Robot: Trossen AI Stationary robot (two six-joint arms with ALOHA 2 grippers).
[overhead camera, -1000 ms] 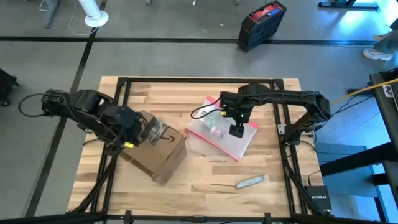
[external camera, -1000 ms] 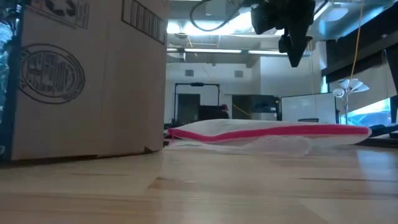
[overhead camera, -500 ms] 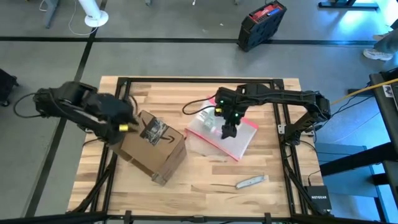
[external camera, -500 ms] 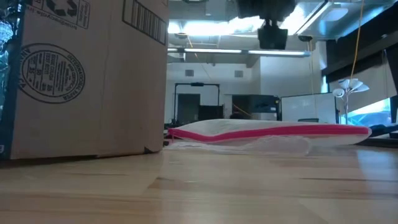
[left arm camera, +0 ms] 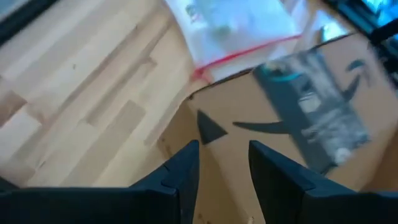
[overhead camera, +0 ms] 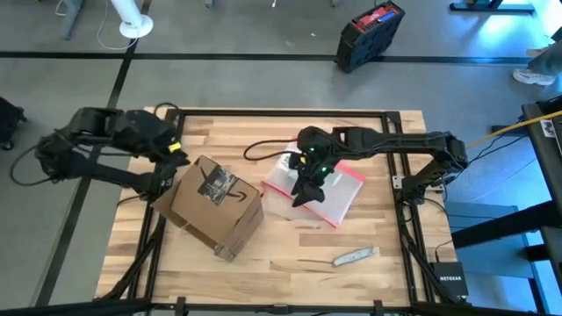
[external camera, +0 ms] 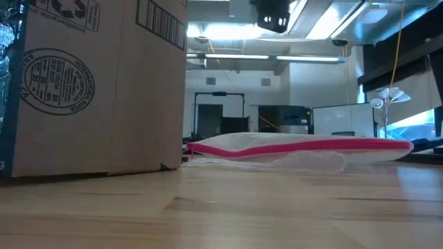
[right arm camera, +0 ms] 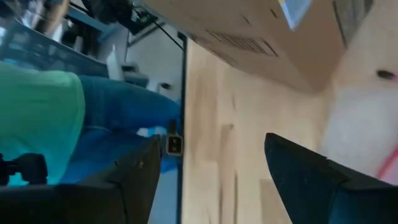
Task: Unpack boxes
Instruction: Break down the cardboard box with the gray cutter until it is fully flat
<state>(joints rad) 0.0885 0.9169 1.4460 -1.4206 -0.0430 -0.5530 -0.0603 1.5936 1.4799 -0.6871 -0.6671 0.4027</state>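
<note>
Cardboard shipping box (overhead camera: 213, 207): sits open on the wooden tabletop (overhead camera: 290, 254), toward 9 o'clock from the middle, turned at an angle; black printed tape strip (overhead camera: 216, 183) and smile-arrow logo on its top face.
Left hand (left arm camera: 222, 163): hovers just off the box's 10 o'clock corner, fingers a narrow gap apart, gripping nothing; the wrist view looks past them onto the taped top.
Right hand (overhead camera: 303, 192): hangs above the 9 o'clock edge of the clear plastic pouch (overhead camera: 320, 189), jaws spread wide and empty.
Pouch: lies flat near the tabletop's middle, pink-red edge showing, just beside the box toward 3 o'clock, not touching it in the low view.
Other item: a small pale flat object (overhead camera: 355, 256) rests toward 5 o'clock, well apart from the box.
Step in hand: likely the opening of the box; the tape looks partly crumpled and a flap already stands out at the box's left side.
Next move calls for: the left hand to come down on the tape's end or a flap edge and pinch it firmly, while the right hand steadies the box so it does not slide.
</note>
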